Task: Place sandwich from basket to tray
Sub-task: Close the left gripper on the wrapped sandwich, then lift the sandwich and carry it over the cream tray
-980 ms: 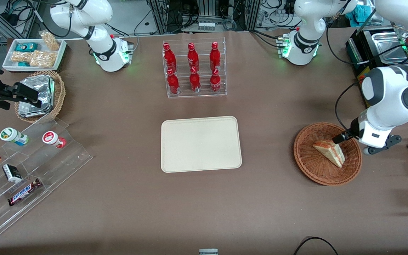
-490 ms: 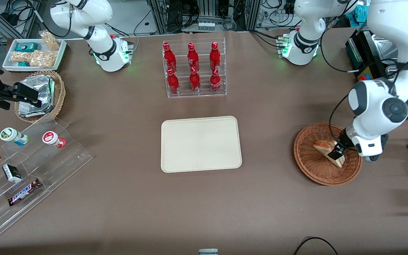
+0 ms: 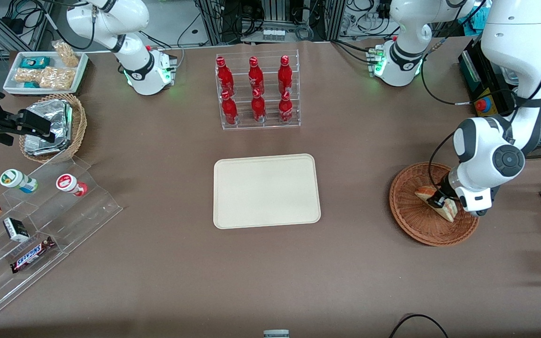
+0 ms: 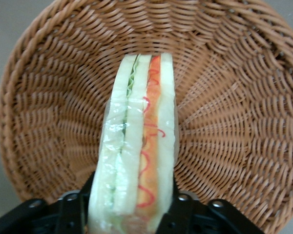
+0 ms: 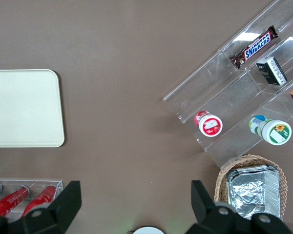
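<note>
The sandwich (image 3: 423, 193), a clear-wrapped wedge of white bread with orange-red and green layers, lies in the reddish-brown wicker basket (image 3: 416, 225) toward the working arm's end of the table. My left gripper (image 3: 436, 202) is down in the basket, open, with one finger on each side of the sandwich's middle. In the left wrist view the sandwich (image 4: 139, 146) stands on edge between the black fingers (image 4: 72, 214), close against both, over the basket's weave (image 4: 234, 122). The cream-beige tray (image 3: 266, 191) lies bare at mid-table and shows in the right wrist view (image 5: 24, 107).
A clear rack of red bottles (image 3: 257, 91) stands farther from the camera than the tray. A tan basket of foil packets (image 3: 52, 126), a white snack tray (image 3: 45, 71) and a clear stepped shelf (image 3: 40, 225) with snacks lie toward the parked arm's end.
My left gripper has come down from above into the basket and now straddles the sandwich. The sandwich has not moved.
</note>
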